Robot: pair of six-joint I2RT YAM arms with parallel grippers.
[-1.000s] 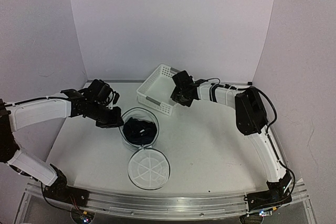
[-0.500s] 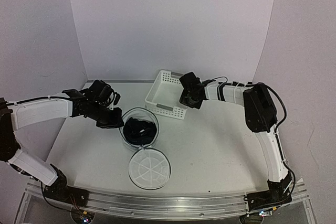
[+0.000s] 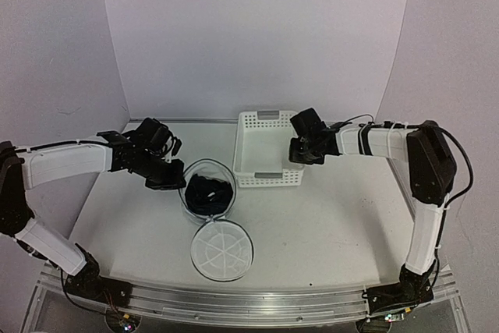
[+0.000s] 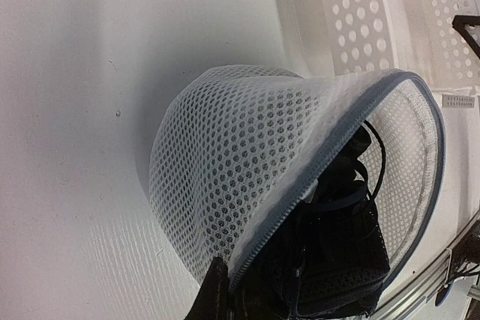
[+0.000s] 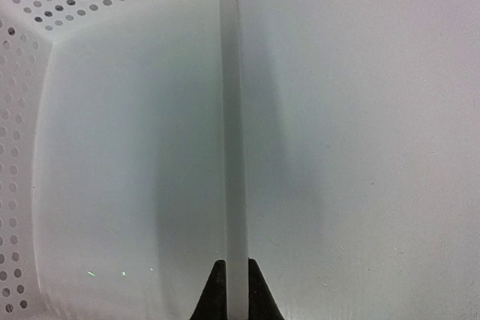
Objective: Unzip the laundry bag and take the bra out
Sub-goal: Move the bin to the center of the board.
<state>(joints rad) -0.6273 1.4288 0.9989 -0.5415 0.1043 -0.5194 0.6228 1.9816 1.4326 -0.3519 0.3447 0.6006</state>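
My left gripper (image 3: pixel 173 182) pinches the rim of the unzipped laundry bag (image 4: pixel 240 155), the bra (image 4: pixel 337 260) inside it, at 7 o'clock from the basket (image 3: pixel 261 142) my right gripper (image 3: pixel 298 154) clamps; next, I judge, it must release and reach in.

The left arm (image 3: pixel 62 165) is showing white shells between black joints, with a thin cable (image 3: pixel 54 147) lying black along its top. The right arm (image 3: pixel 374 140) is wearing the same white, plus a bulky black elbow block (image 3: pixel 431 163) and a looping cable (image 3: pixel 465 169), also black. The left gripper (image 3: pixel 175 185) and right gripper (image 3: pixel 295 155) are showing matte black. The left base (image 3: pixel 92 282) at seven o'clock and the right base (image 3: pixel 390 299) at five are showing black, with tiny coloured lights glowing beneath them.
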